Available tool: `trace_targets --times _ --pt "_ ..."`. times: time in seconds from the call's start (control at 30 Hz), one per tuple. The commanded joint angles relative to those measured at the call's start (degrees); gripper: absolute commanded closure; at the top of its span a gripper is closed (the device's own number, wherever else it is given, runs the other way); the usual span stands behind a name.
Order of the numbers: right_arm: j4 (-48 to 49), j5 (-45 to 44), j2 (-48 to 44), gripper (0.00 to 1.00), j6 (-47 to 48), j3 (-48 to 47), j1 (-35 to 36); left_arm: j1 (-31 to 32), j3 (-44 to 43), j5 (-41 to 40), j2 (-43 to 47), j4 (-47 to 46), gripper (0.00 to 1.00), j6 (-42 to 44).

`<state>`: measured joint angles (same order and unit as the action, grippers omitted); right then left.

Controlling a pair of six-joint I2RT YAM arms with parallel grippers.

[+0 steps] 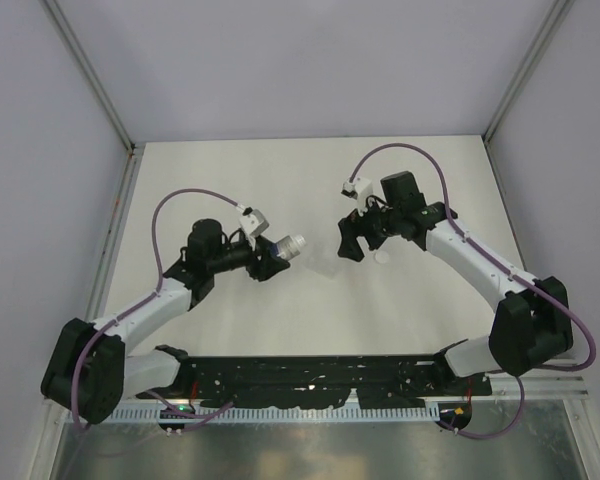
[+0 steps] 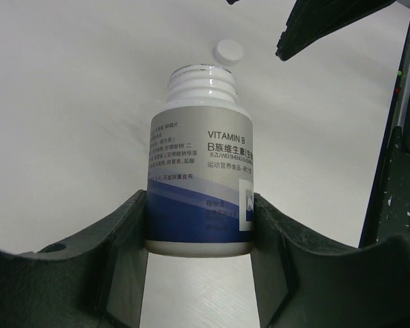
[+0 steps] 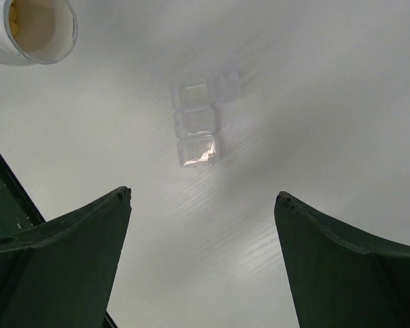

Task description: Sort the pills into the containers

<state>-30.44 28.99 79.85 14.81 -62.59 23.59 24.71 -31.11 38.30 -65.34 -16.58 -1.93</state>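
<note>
In the left hand [image 2: 198, 201], an uncapped bottle [image 2: 201, 157]

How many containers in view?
2. The uncapped bottle is clamped in the left gripper; the clear compartment box lies ahead of the open right gripper. None seems hidden.

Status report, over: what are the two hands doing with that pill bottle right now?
Left hand shut on the bottle, cap off. Right hand open over the clear packet, nothing between. Cap loose on the table.
</note>
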Motion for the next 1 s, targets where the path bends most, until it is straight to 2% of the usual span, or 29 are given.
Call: trace_targets --times 0.0,0.47,0.97 --pt "6.00 -3.94 1.53 0.11 1.19 1.50 -0.22 -0.10 -1.23 1.33 -4.25 -4.87 1.00 1.32" --pt "7.23 -5.00 3.64 0.11 1.36 2.38 -0.92 1.83 -3.60 -1.74 -13.23 -4.43 1.00 1.32" --pt "6.44 -3.07 2.50 0.11 1.54 2.73 -2.94 3.15 -10.37 -5.34 -19.38 4.62 1.00 3.60"
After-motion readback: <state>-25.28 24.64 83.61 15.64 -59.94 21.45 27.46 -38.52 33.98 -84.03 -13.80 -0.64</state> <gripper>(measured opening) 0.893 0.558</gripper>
